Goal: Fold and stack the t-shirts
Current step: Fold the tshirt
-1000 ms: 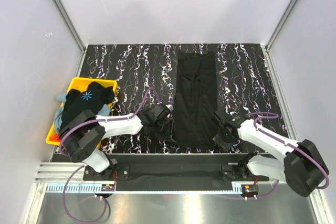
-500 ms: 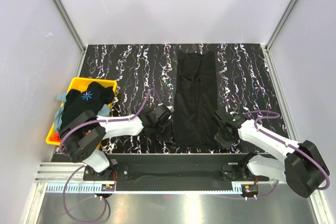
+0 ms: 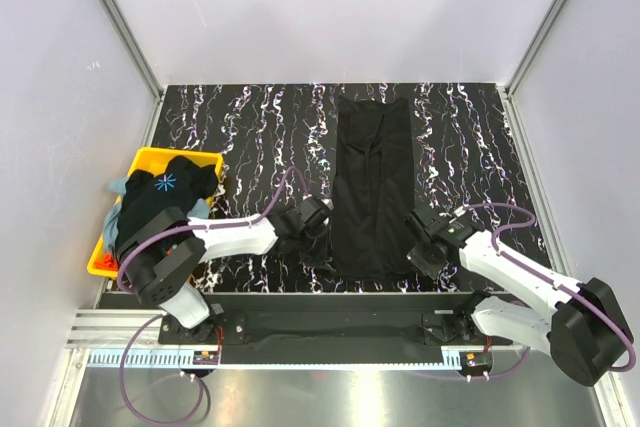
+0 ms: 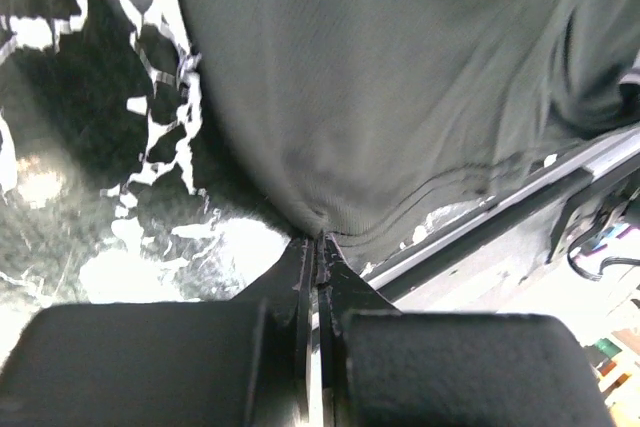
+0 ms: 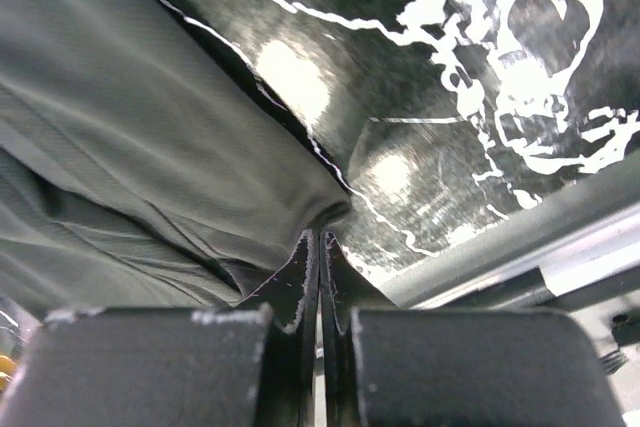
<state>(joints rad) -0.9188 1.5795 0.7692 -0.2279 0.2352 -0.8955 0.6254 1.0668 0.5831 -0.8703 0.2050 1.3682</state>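
Observation:
A plain black t-shirt [image 3: 372,182], folded into a long narrow strip, lies on the black marbled table [image 3: 250,137], running from near to far. My left gripper [image 3: 322,219] is shut on its near left corner [image 4: 318,219]. My right gripper [image 3: 415,247] is shut on its near right corner [image 5: 322,209]. In both wrist views the cloth puckers where the closed fingertips pinch it. More t-shirts lie heaped at the left: a black one with a pale-blue starburst [image 3: 165,183] on top, a grey-blue one [image 3: 118,187] showing beneath it.
A yellow bin [image 3: 150,160] at the table's left edge holds the heap of shirts. Grey walls close in the table at the back and sides. A metal rail [image 3: 330,302] runs along the near edge, close to both grippers.
Both grippers have gone from open to shut on the near corners of the black shirt. The left moved slightly away from me, the right shifted a little toward the shirt's edge.

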